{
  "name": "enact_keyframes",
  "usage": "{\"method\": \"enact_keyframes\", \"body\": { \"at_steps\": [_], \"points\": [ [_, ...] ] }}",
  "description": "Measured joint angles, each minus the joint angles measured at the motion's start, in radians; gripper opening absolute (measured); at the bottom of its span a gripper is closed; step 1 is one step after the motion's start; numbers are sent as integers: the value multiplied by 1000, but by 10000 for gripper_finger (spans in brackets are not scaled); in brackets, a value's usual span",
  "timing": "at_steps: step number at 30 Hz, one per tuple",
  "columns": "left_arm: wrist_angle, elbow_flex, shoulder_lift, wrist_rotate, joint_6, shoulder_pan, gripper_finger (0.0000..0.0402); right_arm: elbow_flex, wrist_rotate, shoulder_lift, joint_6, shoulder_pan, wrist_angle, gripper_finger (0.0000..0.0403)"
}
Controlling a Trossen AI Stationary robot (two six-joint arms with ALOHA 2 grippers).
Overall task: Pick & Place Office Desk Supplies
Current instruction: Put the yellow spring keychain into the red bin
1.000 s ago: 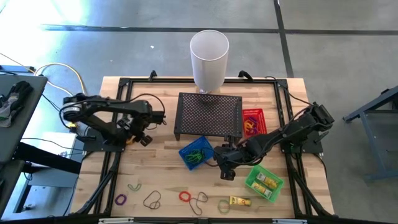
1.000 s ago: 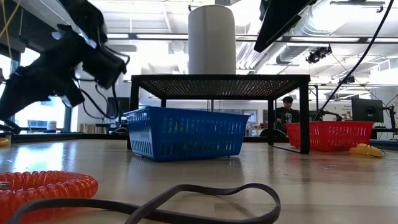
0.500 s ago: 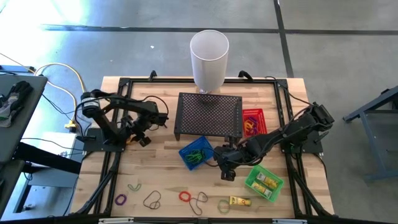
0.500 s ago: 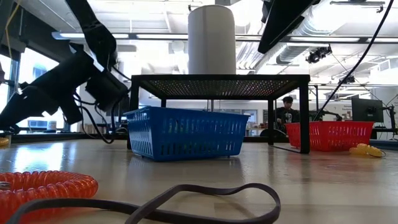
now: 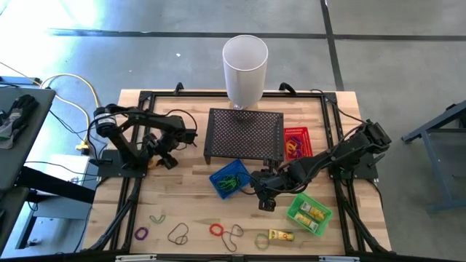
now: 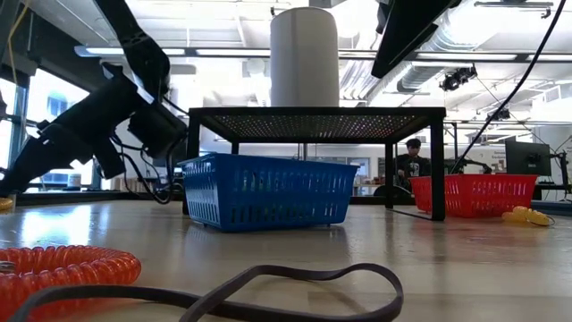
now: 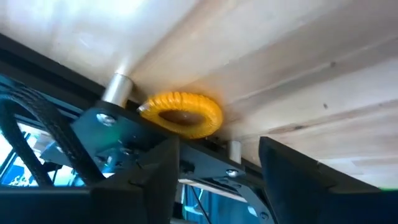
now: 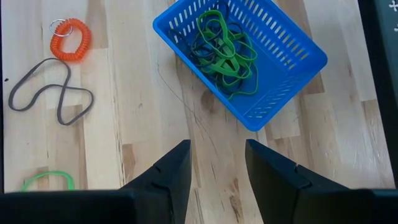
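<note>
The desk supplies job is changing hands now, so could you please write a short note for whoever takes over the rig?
Left pincer: open, empty, near a yellow coil at the table's left edge.
Right pincer: open, empty, beside the blue basket.
Done: green bands in the blue basket; items in the red basket; yellow pieces in the green basket.
Left: loose bands, an orange coil and a yellow piece along the front edge.

Bands [image 5: 231, 183] in basket [image 5: 220, 186], front of stand [image 5: 245, 134].
</note>
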Motion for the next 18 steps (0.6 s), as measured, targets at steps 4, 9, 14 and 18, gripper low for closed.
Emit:
{"method": "enact_keyframes", "body": {
  "at_steps": [4, 9, 14, 18],
  "points": [
    [23, 0, 0, -28, 45, 9, 224, 0, 0, 0, 1, 0, -2, 139],
    [26, 0, 1, -71, 128, 7, 225, 0, 0, 0, 8, 0, -5, 139],
    [26, 0, 1, -117, 134, 7, 224, 0, 0, 0, 8, 0, -5, 139],
    [17, 0, 27, -115, 133, 7, 218, 0, 0, 0, 9, 0, -3, 139]
  ]
}}
